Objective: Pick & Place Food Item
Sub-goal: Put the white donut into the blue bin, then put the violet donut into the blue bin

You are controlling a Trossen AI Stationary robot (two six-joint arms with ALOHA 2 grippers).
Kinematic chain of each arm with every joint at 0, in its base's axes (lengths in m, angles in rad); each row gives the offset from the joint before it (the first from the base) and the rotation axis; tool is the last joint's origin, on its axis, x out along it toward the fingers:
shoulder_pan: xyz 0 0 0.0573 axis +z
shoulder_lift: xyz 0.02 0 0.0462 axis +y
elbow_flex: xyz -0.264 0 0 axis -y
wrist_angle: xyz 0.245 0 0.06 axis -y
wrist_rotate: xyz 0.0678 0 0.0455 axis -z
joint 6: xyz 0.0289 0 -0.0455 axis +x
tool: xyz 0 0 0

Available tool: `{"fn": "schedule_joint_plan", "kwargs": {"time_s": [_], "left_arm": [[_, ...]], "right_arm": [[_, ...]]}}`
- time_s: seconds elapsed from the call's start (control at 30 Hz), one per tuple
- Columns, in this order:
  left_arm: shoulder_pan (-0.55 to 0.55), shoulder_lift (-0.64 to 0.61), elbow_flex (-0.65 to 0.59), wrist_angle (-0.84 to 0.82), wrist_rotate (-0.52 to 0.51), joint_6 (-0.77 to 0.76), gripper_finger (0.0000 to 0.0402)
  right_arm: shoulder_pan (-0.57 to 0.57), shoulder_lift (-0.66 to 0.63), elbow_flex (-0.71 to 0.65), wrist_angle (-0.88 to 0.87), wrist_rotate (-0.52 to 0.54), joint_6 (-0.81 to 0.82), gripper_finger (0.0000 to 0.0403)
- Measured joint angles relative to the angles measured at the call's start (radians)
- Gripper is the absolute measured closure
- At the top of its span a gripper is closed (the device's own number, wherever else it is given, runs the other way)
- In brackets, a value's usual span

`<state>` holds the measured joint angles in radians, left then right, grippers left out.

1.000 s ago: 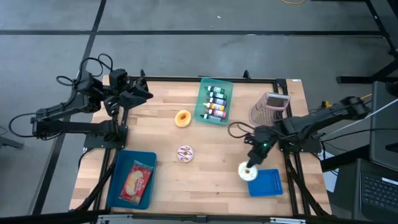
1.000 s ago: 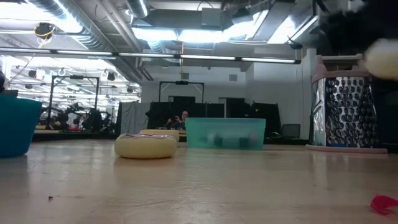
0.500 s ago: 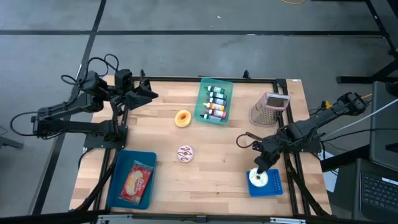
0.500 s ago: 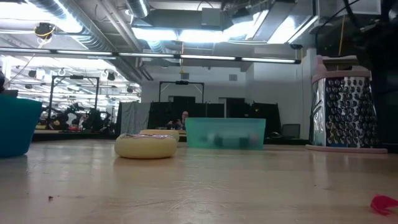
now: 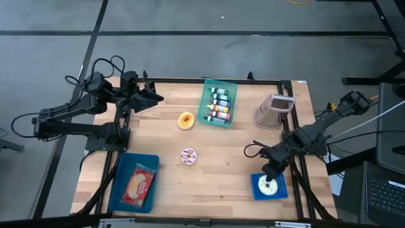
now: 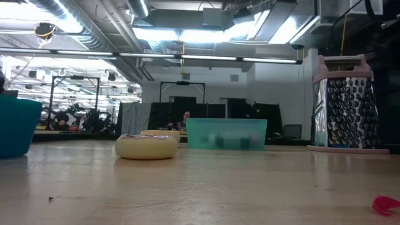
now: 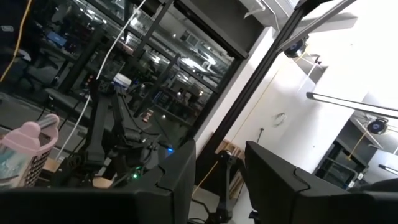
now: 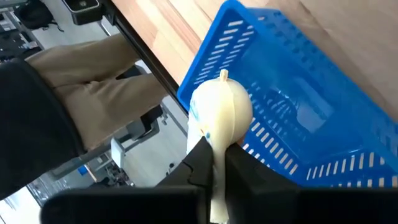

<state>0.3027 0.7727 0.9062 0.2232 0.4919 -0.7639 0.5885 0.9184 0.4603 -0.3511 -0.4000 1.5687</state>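
A white frosted donut (image 5: 267, 185) hangs over the small blue basket (image 5: 279, 190) at the table's near right corner, with my right gripper (image 5: 271, 175) shut on it. In the right wrist view the donut (image 8: 219, 112) shows edge-on above the basket's slotted floor (image 8: 292, 118). Whether it touches the basket does not show. My left gripper (image 5: 152, 99) is raised at the far left, open and holding nothing (image 7: 217, 186). My right gripper pinches the white donut's rim (image 8: 216, 144) between its two fingers (image 8: 200, 160), on the part nearest the wrist. The fingers slant down from the table's far side. The donut sticks out beyond the fingertips, tilted, over the blue basket.
A yellow donut (image 5: 186, 120) and a pink sprinkled donut (image 5: 188, 156) lie mid-table. A teal tray of bottles (image 5: 219, 103) and a grater (image 5: 273, 111) stand at the back. A blue bin with a packet (image 5: 136, 182) sits near left. A person's trousers (image 8: 81, 68) show beyond the near edge.
My right gripper has carried the white donut from beside the blue basket toward the table's near right corner, sinking a little and rolling its wrist. The donut now hangs over the basket and has left the low view.
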Motion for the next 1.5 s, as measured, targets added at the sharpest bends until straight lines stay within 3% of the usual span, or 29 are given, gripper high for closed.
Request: {"fn": "schedule_joint_plan", "kwargs": {"time_s": [0.3, 0.93, 1.3, 1.5], "left_arm": [[0.000, 0.000, 0.000, -0.026, 0.000, -0.007, 0.0267], [0.000, 0.000, 0.000, -0.026, 0.000, -0.008, 0.0267], [0.000, 0.000, 0.000, -0.026, 0.000, -0.008, 0.0267], [0.000, 0.000, 0.000, -0.026, 0.000, -0.005, 0.0267]], "right_arm": [[0.030, 0.000, 0.000, 0.000, 0.075, 0.051, 0.0354], [0.100, 0.000, 0.001, -0.001, 0.102, 0.134, 0.0191], [0.114, 0.000, 0.002, 0.012, 0.106, 0.178, 0.0179], [0.111, 0.000, 0.002, 0.079, 0.195, 0.204, 0.0179]]}}
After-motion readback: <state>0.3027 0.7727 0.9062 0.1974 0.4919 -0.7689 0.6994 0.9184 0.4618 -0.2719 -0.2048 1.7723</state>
